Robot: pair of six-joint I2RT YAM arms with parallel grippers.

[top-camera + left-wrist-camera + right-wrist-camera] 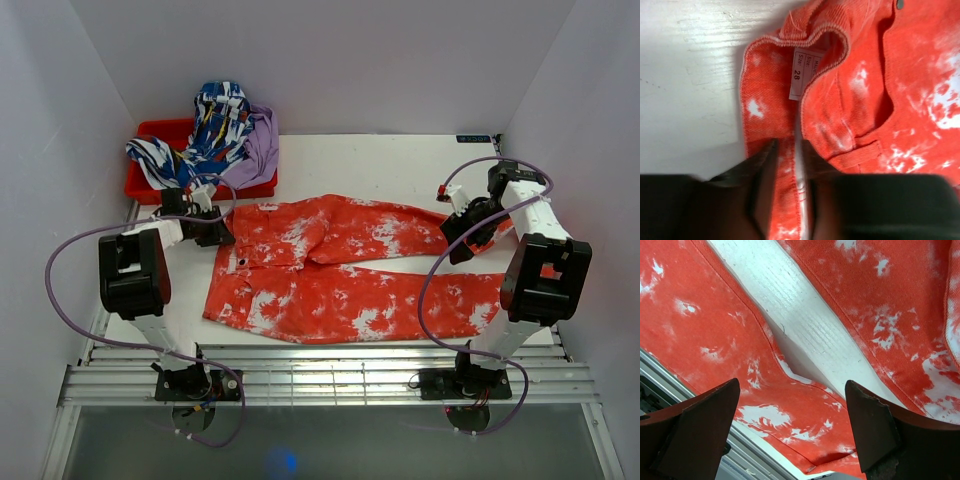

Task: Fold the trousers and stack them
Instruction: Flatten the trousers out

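Folding cleanly likely needs both ends held. The left jaws are closing on the trousers' (340,270) waistband (765,100); the right jaws gape empty over the legs (715,340).

The trousers (340,265) were a matt, sturdy twill cloth, its fine ribbed weave plain up close, with a smooth white size label (799,75) sewn inside the waistband. The table (380,165) beneath looked like white-painted wood, faint grain showing. The far-left bin (140,186) was smooth red plastic, and the near rails (330,378) were bare, shiny metal.
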